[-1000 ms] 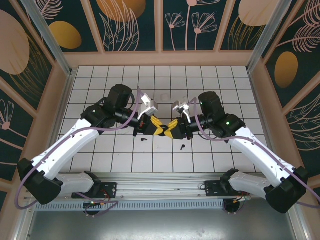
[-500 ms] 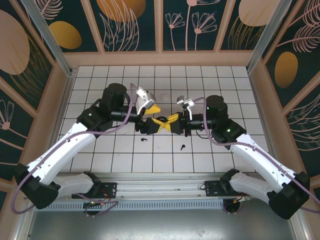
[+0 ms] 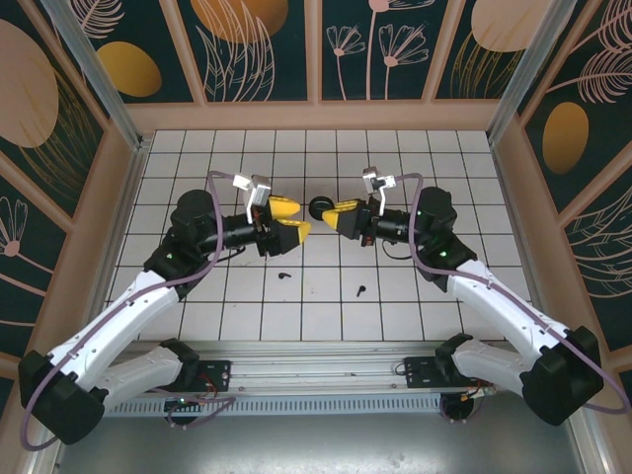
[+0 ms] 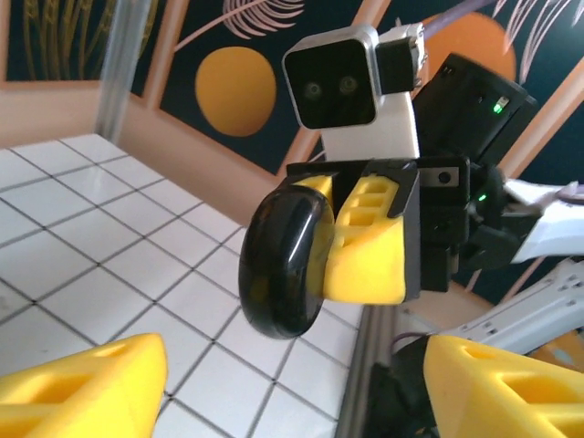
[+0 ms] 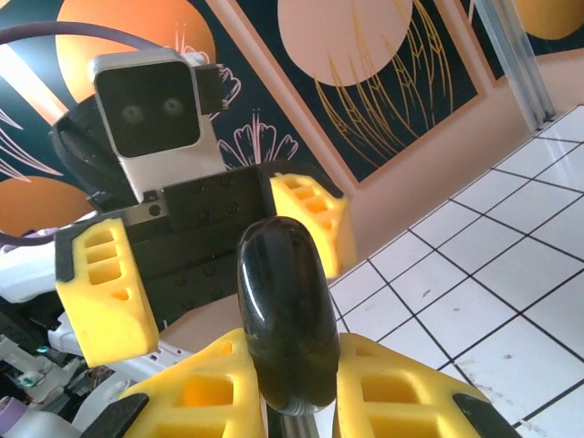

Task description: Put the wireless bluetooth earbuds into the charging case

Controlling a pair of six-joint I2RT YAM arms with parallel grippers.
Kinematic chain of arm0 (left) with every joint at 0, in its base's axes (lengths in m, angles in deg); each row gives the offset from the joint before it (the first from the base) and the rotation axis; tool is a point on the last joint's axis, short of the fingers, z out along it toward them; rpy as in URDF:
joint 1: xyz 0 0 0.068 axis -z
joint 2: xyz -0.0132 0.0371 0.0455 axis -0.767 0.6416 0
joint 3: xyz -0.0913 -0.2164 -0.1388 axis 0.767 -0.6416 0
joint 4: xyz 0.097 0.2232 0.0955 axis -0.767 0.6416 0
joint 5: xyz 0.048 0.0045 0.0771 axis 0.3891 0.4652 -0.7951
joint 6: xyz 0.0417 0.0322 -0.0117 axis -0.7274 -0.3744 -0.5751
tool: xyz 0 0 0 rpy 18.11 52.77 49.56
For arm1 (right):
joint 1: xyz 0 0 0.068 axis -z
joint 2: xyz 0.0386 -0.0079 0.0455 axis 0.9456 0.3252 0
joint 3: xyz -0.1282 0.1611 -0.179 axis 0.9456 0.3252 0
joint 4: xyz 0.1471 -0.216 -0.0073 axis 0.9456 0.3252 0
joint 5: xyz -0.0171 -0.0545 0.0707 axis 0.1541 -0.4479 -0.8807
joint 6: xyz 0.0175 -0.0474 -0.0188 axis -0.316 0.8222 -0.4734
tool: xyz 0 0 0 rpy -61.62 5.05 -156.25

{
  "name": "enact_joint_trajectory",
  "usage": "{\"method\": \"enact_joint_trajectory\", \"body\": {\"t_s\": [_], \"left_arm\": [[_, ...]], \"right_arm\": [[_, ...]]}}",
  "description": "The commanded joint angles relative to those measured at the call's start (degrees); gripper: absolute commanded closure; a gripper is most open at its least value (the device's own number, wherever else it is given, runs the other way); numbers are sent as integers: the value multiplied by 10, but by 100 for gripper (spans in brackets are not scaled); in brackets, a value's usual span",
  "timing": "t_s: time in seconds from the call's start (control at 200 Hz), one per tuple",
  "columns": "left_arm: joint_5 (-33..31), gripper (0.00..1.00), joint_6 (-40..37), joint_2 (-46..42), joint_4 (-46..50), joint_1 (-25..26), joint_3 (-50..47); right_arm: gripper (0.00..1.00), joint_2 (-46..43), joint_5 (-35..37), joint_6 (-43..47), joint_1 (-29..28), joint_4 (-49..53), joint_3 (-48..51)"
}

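**The left jaws are closing to grip the case again**

The left jaws are still wide open now and holding nothing. A second ago they were pinched shut, pressed up against the right jaws high over the middle tiles. The right jaws are squeezing the black charging case (image 3: 321,207) all on their own. Both arms are lifting up and pulling apart, so the case is hanging in the air between them, closer to the right side. Its lid looks shut.

One black earbud (image 3: 283,275) and a second black earbud (image 3: 360,291) are lying on the tiled surface (image 3: 454,168), nearer than the jaws. Neither earbud is in the case yet, so I think the case needs opening first.
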Motion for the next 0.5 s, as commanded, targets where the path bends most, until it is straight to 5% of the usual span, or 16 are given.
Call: {"method": "enact_joint_trajectory", "body": {"t_s": [0.0,0.22,0.495], "left_arm": [[57,33,77,13,-130,-1,-15],[73,46,92,42,-190,-1,-23],[82,79,97,39,-210,-1,-36]], "right_arm": [[96,-1,-10,-21,-11,-56,-2],[96,-6,-6,-22,-21,-55,-1],[96,-13,-2,-25,-23,-63,5]]}}
